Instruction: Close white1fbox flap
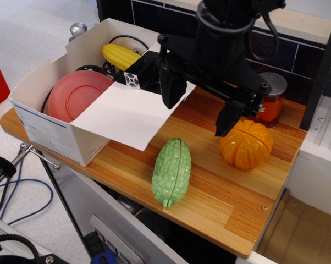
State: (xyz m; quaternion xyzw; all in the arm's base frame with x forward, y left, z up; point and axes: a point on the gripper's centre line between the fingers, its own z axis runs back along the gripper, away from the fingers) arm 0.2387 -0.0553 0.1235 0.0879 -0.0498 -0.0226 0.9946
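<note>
The white1fbox (50, 132) sits on the left of the wooden table, open at the top, with blue lines and small text on its near side. Its broad white flap (127, 115) hangs outward to the right, roughly level over the table. My black gripper (201, 113) is open. One finger (171, 91) is at the flap's right edge, and I cannot tell if it touches. The other finger (230, 118) hangs in front of the toy pumpkin.
Inside the box lie a pink plate (77, 93), a yellow toy corn (120, 55) and black cables. A green bitter gourd toy (172, 170), an orange toy pumpkin (247, 144) and a tin can (271, 99) stand on the wooden table (231, 203). Dark tiled wall behind.
</note>
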